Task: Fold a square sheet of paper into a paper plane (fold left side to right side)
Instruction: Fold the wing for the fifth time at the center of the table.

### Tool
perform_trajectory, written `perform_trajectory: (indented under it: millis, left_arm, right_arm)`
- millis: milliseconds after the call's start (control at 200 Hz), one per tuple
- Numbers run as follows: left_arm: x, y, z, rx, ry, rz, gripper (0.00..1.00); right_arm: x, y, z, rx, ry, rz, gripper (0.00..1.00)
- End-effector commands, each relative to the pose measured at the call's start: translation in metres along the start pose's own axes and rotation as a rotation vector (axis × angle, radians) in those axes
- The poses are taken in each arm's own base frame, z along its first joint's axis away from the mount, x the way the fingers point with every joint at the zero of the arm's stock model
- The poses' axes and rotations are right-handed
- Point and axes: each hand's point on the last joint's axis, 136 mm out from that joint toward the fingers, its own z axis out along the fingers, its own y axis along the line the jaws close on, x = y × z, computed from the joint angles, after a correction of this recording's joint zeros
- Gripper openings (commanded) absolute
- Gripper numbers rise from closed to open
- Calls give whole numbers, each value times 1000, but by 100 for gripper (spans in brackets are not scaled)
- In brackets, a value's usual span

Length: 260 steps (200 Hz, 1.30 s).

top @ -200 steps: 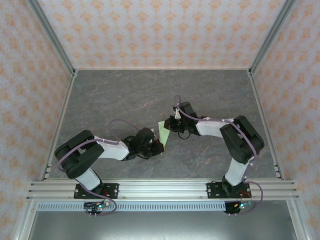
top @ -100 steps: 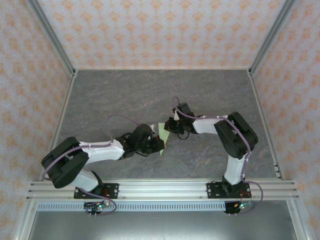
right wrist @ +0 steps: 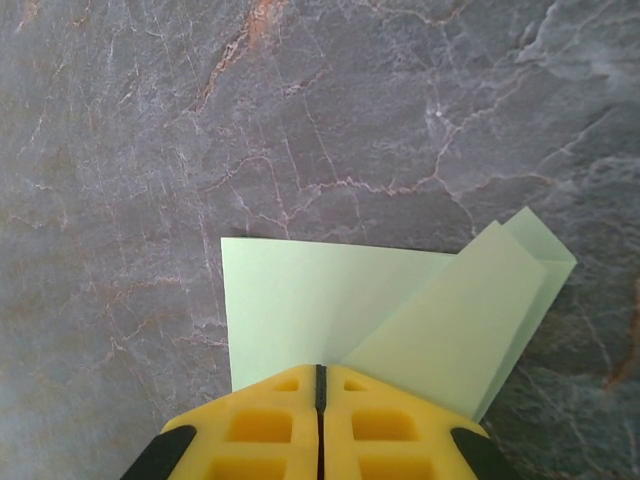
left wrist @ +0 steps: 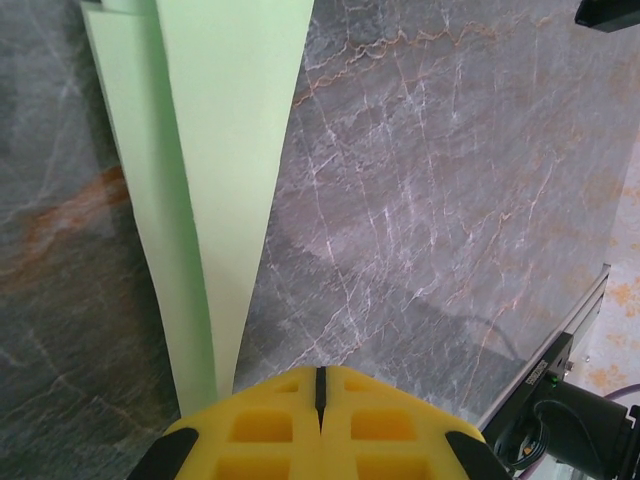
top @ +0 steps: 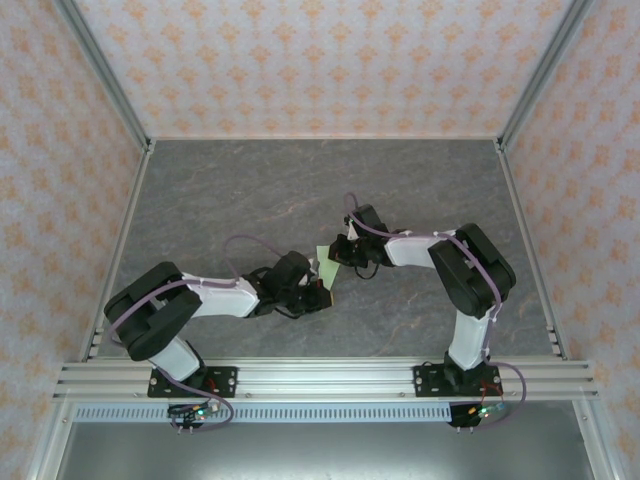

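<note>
The grey marbled worktop (top: 250, 190) carries the whole job. The left arm (top: 200, 300) and right arm (top: 470, 270) both bend inward and meet a little in front of its middle.

Between them lies the sheet of paper (top: 325, 263), pale green and already creased into a smaller layered shape. In the left wrist view the sheet of paper (left wrist: 220, 150) runs away as a long narrow wedge with a second layer along its left edge, its point reaching the yellow fingertips. In the right wrist view the sheet of paper (right wrist: 330, 300) shows a flat panel with a slanted flap folded over its right part.

The left hand (top: 318, 292) has its fingers pressed together, nothing visibly between them; its tip (left wrist: 320, 375) sits at the narrow end of the paper. The right hand (top: 338, 252) is likewise pressed together (right wrist: 320, 370), resting at the paper's near edge, which passes under the fingers. Whether either tip bears down on the sheet I cannot tell.

This looks like a mid-fold step: one hand anchoring, the other setting a crease. Next, one hand should pin the sheet while the other spreads, lifts the left layer's edge and lays it over to the right, keeping edges aligned.
</note>
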Motion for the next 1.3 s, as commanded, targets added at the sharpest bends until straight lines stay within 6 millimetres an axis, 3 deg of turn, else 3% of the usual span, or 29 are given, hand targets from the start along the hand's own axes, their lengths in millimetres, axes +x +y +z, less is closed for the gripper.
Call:
perform_trajectory:
  millis: [0,420,1161,1296]
  left_arm:
    - [1,0,1,1,-1,-4,0]
    - [3,20,2,-63,-13,-17,0]
    - [7,24,-2,-41,-29,-37,0]
    - [12,32,-4,-45,-25,-57,0]
  right_arm:
    - [13,-34,8,135,39,19,9]
    - [14,-38,7,159,47,7,9]
    - [18,-46,7,203,68,-6,9]
    - [17,-46,8,206,71,-7,9]
